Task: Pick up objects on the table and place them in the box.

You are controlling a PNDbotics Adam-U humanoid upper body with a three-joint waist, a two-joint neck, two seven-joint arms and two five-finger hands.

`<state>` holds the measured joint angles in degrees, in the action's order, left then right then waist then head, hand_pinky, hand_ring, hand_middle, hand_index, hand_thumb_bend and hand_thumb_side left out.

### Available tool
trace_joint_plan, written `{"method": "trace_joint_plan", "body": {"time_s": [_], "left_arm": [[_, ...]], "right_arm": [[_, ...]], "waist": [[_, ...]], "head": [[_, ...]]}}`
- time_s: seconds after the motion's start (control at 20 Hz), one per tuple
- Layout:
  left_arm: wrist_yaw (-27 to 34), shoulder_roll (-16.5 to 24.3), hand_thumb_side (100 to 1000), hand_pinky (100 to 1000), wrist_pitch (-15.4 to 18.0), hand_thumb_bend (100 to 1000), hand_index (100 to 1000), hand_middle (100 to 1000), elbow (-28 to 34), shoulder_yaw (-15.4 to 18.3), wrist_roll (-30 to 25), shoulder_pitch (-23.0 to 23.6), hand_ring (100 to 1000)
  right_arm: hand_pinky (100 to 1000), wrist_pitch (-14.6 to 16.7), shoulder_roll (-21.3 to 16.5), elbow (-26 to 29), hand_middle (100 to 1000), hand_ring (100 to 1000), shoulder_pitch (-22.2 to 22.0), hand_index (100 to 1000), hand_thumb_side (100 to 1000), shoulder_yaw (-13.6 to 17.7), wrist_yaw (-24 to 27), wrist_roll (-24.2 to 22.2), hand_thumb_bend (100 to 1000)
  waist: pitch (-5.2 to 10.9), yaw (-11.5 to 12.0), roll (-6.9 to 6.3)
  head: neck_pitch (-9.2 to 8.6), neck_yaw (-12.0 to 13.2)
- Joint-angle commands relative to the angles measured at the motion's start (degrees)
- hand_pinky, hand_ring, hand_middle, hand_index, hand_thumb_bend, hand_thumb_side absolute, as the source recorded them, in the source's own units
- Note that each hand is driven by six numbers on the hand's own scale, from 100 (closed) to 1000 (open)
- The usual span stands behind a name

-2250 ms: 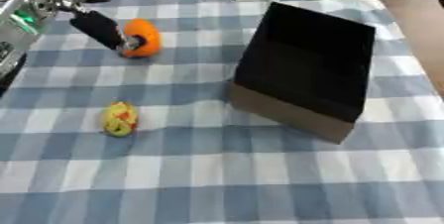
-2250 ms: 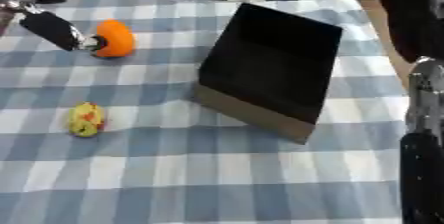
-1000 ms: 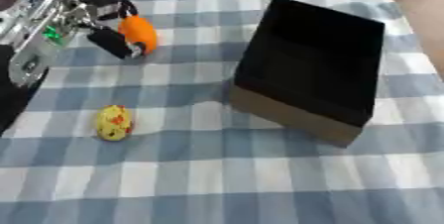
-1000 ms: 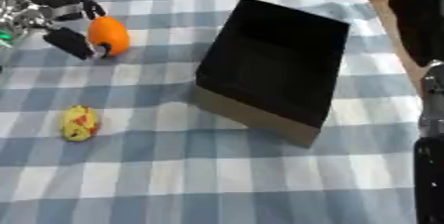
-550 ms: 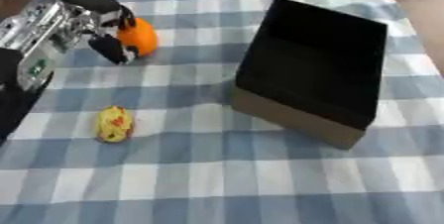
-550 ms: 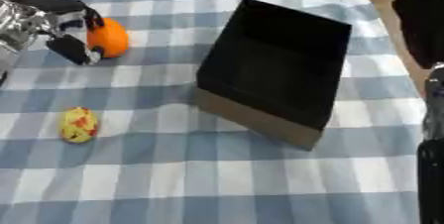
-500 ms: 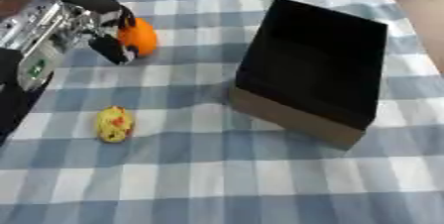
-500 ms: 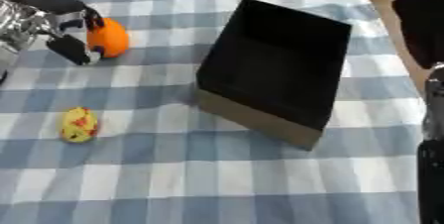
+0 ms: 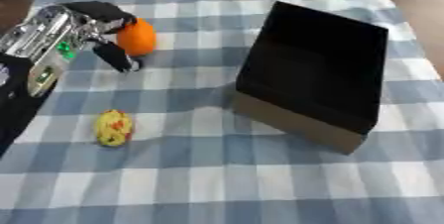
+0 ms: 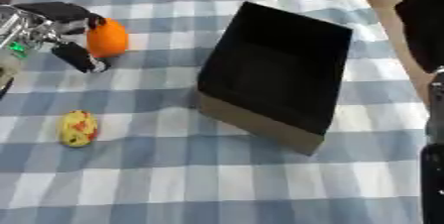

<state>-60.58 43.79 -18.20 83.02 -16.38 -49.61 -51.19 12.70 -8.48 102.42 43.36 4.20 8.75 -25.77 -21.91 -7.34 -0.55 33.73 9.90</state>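
The robot's black and silver left hand (image 9: pixel 86 27) is reaching in from the left side over the blue and white checked tablecloth (image 9: pixel 217 178), and its fingers are curling round the round orange fruit (image 9: pixel 137 36) at the far left of the table: a dark finger is lying over the top of the fruit and the black thumb (image 9: pixel 114 55) is angling down just below and left of it, touching or all but touching its lower side. Compared with the view of two seconds ago, when only one dark finger was pointing at the fruit from the upper left, more of the silver forearm is now showing along the left edge and the hand is closing about the fruit, which is sitting in much the same spot on the cloth. The small yellow oval thing with red marks (image 9: pixel 114 127) is lying alone nearer the front left, well apart from the hand and unmoved. The open cardboard box with a black inside (image 9: pixel 312 69) is standing tilted to the right of centre, its brown lower wall facing the front, and nothing can be seen inside it. A dark shape is showing along the right edge of the right eye view, likely the robot's right arm (image 10: pixel 432 168); no hand is visible there, so nothing can be told of its fingers.
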Motion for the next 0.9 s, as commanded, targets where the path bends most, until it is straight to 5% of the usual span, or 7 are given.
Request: {"method": "trace_joint_plan", "body": {"time_s": [0.05,0.9], "left_arm": [[-0.92,1.24,608,790,-1.06,499,1000,857,1.30,0.45,-1.10,-1.52,884],[-6.31,0.01,597,770,-3.98,351,1000,841,-1.24,1.08,2.45,-2.74,875]], "right_arm": [[985,0.22,-1.27,0.27,741,867,0.81,870,773,0.22,0.28,-0.11,100],[989,0.61,-2.20,-0.57,738,867,2.44,871,787,0.19,0.56,-0.52,100]], "waist": [[1.18,0.19,0.03],[-0.95,-0.63,-0.10]], "head": [[-0.25,-0.02],[-2.08,0.90]]}}
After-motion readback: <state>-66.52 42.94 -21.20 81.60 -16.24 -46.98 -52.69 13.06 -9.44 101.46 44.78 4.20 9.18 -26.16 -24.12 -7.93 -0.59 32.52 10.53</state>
